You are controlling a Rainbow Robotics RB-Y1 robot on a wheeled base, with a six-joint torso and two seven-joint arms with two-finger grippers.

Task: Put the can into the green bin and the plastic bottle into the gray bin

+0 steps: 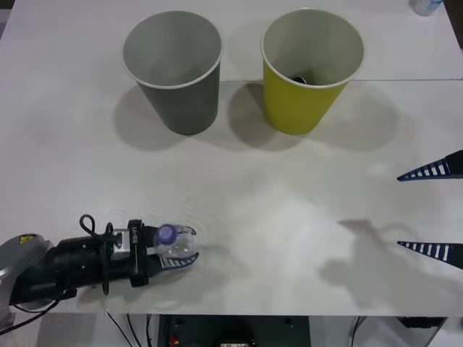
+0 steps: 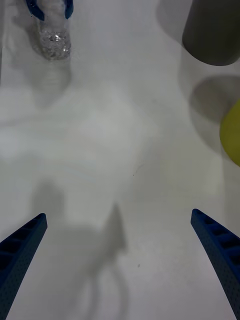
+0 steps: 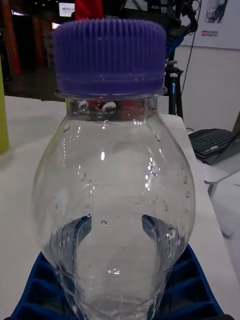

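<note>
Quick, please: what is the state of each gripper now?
Left gripper: closed around the plastic bottle, near the table's front edge.
Right gripper: open, empty, at the table's right side.

White table, black keyboard

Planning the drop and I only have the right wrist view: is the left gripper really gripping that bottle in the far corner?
Observer: Yes. The left gripper has its fingers closed on both sides of the plastic bottle, which is upright with its purple cap on.
Operator: Anything in the bins? I only see their outsides.
Observer: Something dark lies at the bottom of the green bin. I see nothing inside the gray bin.
</note>
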